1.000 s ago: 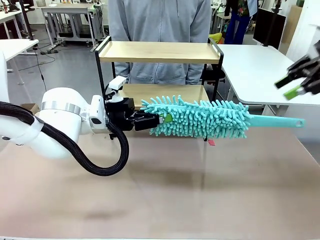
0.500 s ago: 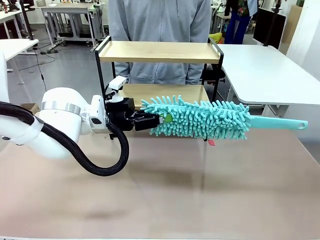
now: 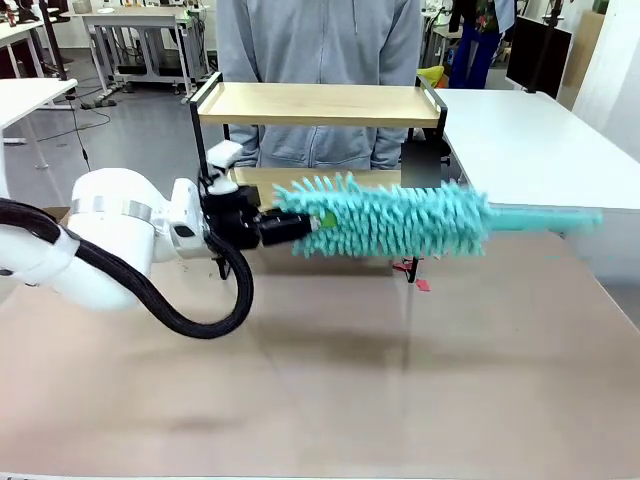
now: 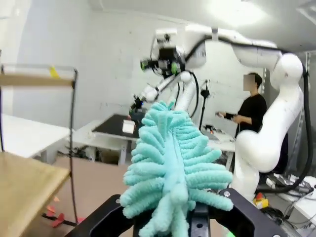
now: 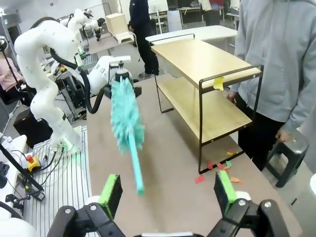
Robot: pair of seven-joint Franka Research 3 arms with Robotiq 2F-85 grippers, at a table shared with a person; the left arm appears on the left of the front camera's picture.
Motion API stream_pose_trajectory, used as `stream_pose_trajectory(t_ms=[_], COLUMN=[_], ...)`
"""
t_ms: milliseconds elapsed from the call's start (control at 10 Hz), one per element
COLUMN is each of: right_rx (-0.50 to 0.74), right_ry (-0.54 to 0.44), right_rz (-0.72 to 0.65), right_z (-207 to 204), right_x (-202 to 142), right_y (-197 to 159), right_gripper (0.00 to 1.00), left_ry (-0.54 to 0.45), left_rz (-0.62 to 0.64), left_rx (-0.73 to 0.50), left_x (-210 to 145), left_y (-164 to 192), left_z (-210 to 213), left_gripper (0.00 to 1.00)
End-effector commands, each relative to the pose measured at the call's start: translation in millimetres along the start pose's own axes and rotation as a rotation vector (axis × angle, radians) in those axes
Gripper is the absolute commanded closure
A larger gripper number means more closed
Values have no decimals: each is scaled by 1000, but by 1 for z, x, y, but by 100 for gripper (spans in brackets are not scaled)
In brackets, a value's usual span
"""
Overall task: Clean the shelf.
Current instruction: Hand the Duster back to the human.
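A teal duster (image 3: 395, 215) with shaggy fringes is showing at centre frame, its plain handle running to the right. Behind it, the shelf (image 3: 320, 103) is showing pale wood boards in a black frame, over a tan table (image 3: 330, 380). The person's top (image 3: 320, 45) is grey.

The shelf (image 3: 320, 105) stands at the far side of the table (image 3: 330, 370), with a person (image 3: 320, 45) just behind it. In front of the shelf, the left gripper (image 3: 290, 226) holds a duster (image 3: 390, 218) level above the table, its handle pointing right, seemingly near the lower board though motion blur obscures this.
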State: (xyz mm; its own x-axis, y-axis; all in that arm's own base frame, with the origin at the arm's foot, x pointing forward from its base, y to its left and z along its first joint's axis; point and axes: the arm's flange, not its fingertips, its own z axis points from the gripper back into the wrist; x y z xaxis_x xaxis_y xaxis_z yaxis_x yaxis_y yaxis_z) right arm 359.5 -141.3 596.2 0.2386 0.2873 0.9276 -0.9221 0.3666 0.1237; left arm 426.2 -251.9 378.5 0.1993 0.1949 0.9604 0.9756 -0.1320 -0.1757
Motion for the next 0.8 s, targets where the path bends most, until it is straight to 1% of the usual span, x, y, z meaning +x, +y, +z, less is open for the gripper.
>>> stream_pose_trajectory(t_ms=[0, 200, 300, 400, 500, 600, 700], right_rx=[1, 1, 1, 1, 1, 1, 1], right_ry=[-4, -4, -4, -4, -4, -4, -4], right_rz=[10, 10, 10, 10, 10, 10, 10], right_z=[3, 3, 3, 3, 3, 3, 3], right_x=[0, 0, 0, 0, 0, 0, 0], right_y=[0, 0, 0, 0, 0, 0, 0], right_gripper=[0, 0, 0, 0, 0, 0, 0], left_ry=[-148, -220, -216, -225, -210, -219, -229], left_rz=[-36, -83, -107, -142, -184, -208, -237], left_rx=[54, 150, 226, 323, 467, 549, 676], left_x=[55, 114, 141, 165, 185, 200, 208], left_y=[-17, -38, -48, -61, -75, -89, -105], left_z=[20, 50, 73, 96, 122, 148, 176], left_gripper=[83, 83, 83, 83, 83, 83, 83])
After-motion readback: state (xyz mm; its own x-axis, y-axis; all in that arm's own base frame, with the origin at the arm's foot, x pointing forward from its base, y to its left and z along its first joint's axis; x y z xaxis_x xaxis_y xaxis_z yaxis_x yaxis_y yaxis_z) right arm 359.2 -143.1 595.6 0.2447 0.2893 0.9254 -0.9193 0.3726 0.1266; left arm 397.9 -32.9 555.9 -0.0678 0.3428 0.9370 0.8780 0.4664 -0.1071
